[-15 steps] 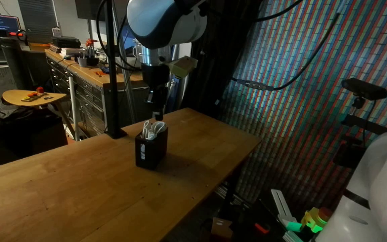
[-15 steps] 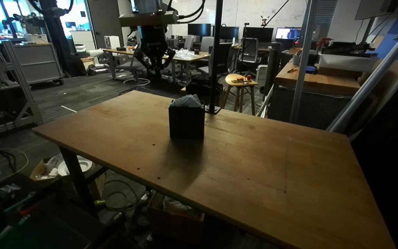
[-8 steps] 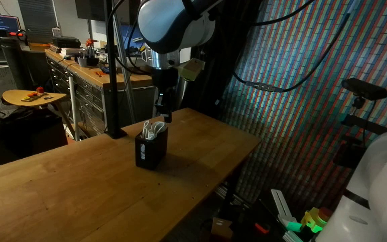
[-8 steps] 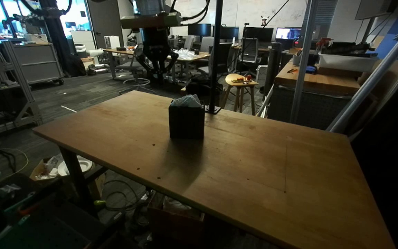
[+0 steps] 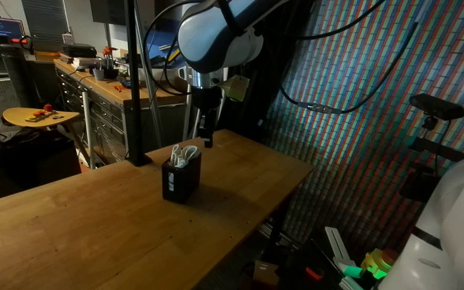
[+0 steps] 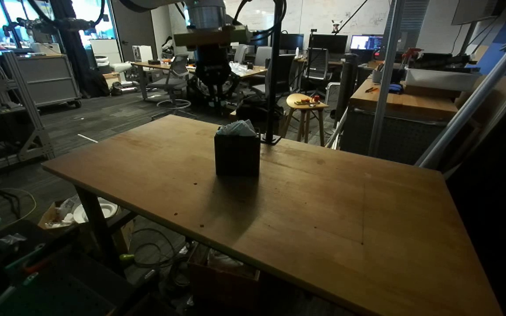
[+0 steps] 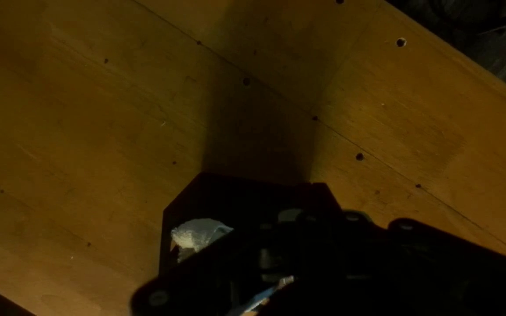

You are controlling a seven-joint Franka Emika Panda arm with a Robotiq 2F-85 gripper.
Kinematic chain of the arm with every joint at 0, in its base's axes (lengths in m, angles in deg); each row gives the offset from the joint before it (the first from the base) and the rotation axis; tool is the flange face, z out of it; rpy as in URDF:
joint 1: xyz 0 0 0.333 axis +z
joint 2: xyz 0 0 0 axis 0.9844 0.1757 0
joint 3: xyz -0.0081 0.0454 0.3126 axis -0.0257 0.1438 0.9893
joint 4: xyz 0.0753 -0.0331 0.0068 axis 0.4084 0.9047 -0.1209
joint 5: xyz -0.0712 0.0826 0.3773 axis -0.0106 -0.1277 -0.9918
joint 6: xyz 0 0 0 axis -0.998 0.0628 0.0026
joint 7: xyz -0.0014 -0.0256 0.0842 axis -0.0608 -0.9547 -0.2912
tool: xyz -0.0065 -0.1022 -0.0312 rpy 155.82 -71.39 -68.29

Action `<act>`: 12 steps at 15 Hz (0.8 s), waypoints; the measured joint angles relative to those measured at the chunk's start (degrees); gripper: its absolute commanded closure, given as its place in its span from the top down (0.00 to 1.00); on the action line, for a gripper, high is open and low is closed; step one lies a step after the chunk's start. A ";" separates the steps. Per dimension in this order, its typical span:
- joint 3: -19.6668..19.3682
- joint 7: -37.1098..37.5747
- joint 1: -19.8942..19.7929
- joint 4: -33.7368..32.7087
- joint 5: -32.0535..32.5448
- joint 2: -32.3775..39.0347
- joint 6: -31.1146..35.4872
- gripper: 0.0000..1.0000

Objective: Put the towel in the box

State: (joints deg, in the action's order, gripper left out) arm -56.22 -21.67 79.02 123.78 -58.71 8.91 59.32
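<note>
The black box [image 5: 180, 186] stands upright on the wooden table in both exterior views. The pale towel [image 6: 236, 128] is bunched inside it, its crumpled top poking above the rim, with loops of it [image 5: 191, 153] visible. My gripper [image 6: 219, 109] hangs fingers-down, apart from box and towel, higher than the rim. In an exterior view my gripper [image 5: 208, 143] appears just beyond the box's right side. Its fingers look together, with no cloth between them. From the wrist, the dark gripper [image 7: 301, 219] covers much of the box [image 7: 235, 191]; only a corner of towel [image 7: 199, 233] shows.
A black post [image 5: 134, 100] rises from the table edge close to the box. The wooden table [image 6: 345, 210] extends around the box, with small holes in its top. A cabinet with a wooden top [image 5: 115, 92] stands behind.
My gripper has moved right and a little down in both exterior views, swinging past the box's top. The box and the towel in it have stayed in place.
</note>
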 measured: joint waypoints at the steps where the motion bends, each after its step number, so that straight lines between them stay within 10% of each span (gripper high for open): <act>1: -0.26 -1.18 -0.26 0.02 0.00 0.60 0.78 0.06; 12: -0.71 -8.08 -1.91 -2.34 0.00 7.97 6.59 0.06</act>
State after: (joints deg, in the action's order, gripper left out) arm -56.93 -29.75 77.11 121.43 -58.71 16.88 65.92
